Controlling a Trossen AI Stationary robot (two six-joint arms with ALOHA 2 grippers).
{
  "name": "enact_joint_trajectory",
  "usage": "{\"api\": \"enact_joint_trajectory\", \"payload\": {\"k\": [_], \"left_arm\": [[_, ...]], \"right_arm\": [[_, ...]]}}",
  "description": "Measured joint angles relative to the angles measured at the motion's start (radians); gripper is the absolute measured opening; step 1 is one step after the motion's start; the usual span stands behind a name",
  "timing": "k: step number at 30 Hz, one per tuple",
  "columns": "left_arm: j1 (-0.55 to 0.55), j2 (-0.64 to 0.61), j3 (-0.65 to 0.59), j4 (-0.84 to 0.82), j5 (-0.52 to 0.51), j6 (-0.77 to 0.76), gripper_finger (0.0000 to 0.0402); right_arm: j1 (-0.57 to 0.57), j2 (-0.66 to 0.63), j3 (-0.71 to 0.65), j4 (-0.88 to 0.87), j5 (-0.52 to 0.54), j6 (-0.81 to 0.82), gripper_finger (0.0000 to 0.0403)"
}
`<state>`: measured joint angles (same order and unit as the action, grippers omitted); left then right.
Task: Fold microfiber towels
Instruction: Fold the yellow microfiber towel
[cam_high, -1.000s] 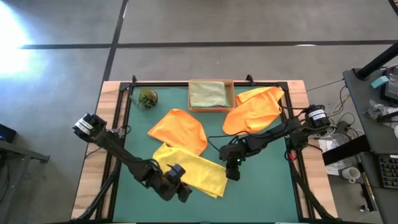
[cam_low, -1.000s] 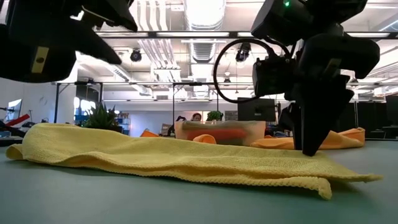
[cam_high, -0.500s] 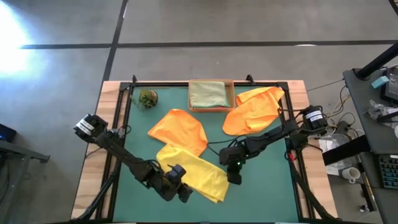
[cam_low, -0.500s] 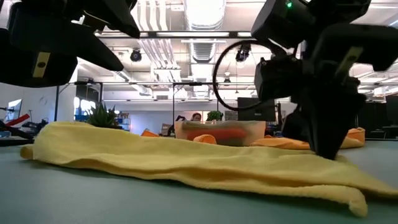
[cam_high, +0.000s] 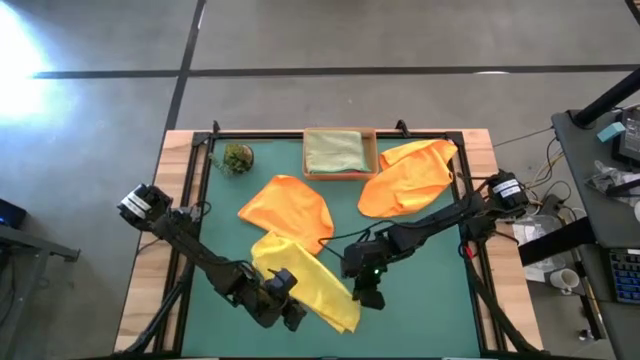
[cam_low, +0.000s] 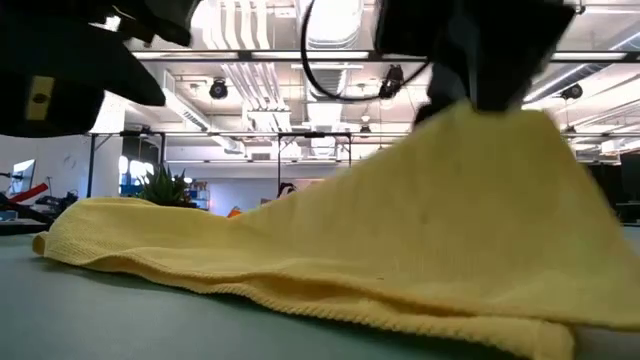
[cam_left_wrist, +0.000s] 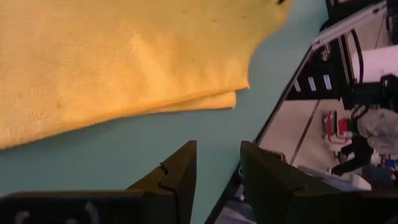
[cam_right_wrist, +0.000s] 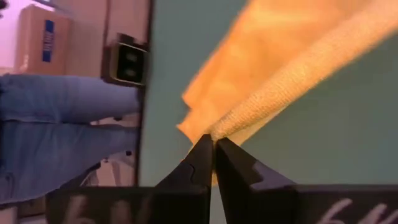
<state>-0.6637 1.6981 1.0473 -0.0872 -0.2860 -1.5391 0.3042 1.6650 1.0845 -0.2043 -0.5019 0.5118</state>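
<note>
Low centre of the high view, the soft, light yellow towel (cam_high: 303, 285) drapes limply; the right gripper (cam_high: 368, 296) pinches its edge; the left gripper (cam_high: 290, 316), seemingly part-open, holds nothing; corners grip best.

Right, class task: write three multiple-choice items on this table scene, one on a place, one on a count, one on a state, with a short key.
1. Where does the pale green towel lie?
A. in the cardboard tray
B. beside the left arm's base
C. under the yellow towel

2. How many orange towels are on the green mat?
A. one
B. two
C. four

3. What is the right gripper doing?
A. hanging open above bare mat
B. resting in the tray
C. pinching an edge of the yellow towel

Key: A, the tray at the mat's far edge holds it. B, one orange towel lies mid-mat and another near the right arm. C, the right wrist view shows its fingers shut on the cloth, raised in the low view.
</note>
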Motion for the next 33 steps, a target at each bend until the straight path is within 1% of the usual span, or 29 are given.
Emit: {"api": "enact_joint_trajectory", "payload": {"k": [5,11,15,18,21,25,29,33], "left_arm": [[-0.026,0.0,0.0,-0.004,0.0,0.0,0.0109],[-0.042,0.0,0.0,-0.009,0.002,-0.001,0.0109],[-0.05,-0.006,0.0,-0.021,0.005,-0.001,0.0109],[-0.057,-0.031,0.011,-0.066,0.007,0.0,0.0109],[-0.062,-0.066,0.041,-0.161,0.007,0.0,0.0109],[-0.072,-0.124,0.114,-0.378,0.007,0.0,0.0109],[-0.083,-0.174,0.205,-0.631,0.007,0.0,0.0109],[-0.094,-0.216,0.298,-0.84,0.007,0.0,0.0109]], "right_arm": [[0.003,0.0,0.068,-0.001,0.008,-0.025,0.0009],[-0.019,-0.001,0.12,-0.001,0.058,-0.037,0.0008],[-0.047,-0.001,0.15,0.001,0.103,-0.043,0.0008],[-0.075,-0.002,0.173,0.005,0.114,-0.052,0.0008],[-0.103,0.0,0.201,0.012,0.131,-0.068,0.0008],[-0.138,0.028,0.238,0.066,0.136,-0.089,0.0008],[-0.163,0.101,0.294,0.09,0.137,-0.104,0.0008],[-0.192,0.2,0.385,0.09,0.162,-0.113,0.0008]]}}
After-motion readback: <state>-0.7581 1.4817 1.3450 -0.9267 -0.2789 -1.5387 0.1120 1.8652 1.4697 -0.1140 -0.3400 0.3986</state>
